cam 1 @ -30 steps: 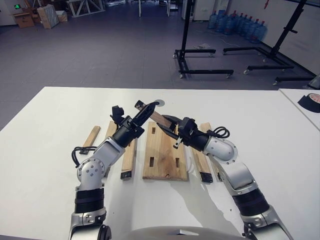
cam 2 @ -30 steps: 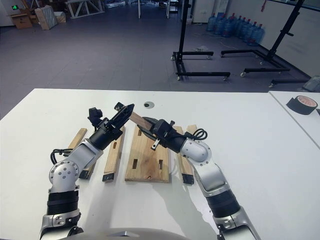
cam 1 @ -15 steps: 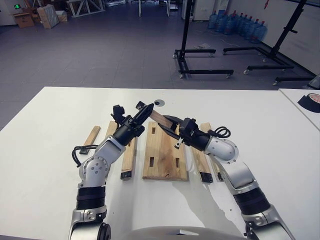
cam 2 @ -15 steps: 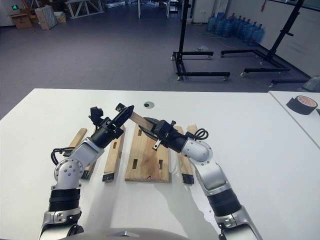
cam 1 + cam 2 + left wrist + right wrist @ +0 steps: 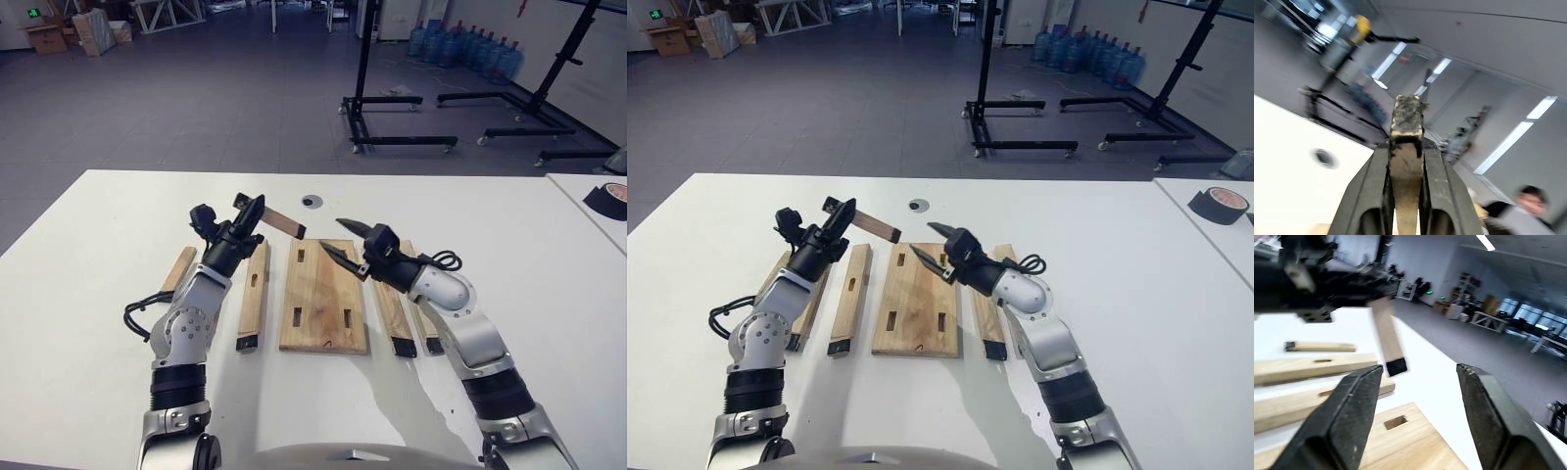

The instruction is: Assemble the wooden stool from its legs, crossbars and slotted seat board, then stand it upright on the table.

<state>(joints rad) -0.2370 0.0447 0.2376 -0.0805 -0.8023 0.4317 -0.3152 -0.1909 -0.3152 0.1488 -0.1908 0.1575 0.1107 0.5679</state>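
Left gripper (image 5: 257, 208) clamped on wooden bar (image 5: 286, 222), aloft for slotting | right gripper (image 5: 331, 235), fingers apart, poised above mid-table seat board (image 5: 323, 313).

Tape roll (image 5: 607, 199) at the far right, black stands (image 5: 365, 69) and water bottles (image 5: 470, 47) on the floor (image 5: 196, 98) behind.

Seat board (image 5: 318, 315) and leg (image 5: 281, 219) are bare pale wood; table (image 5: 98, 294) smooth matt white.

My white table (image 5: 88, 343) bore a pale slotted wooden seat board (image 5: 318, 313) mid-frame, with black-tipped wooden legs (image 5: 253, 299) either side.
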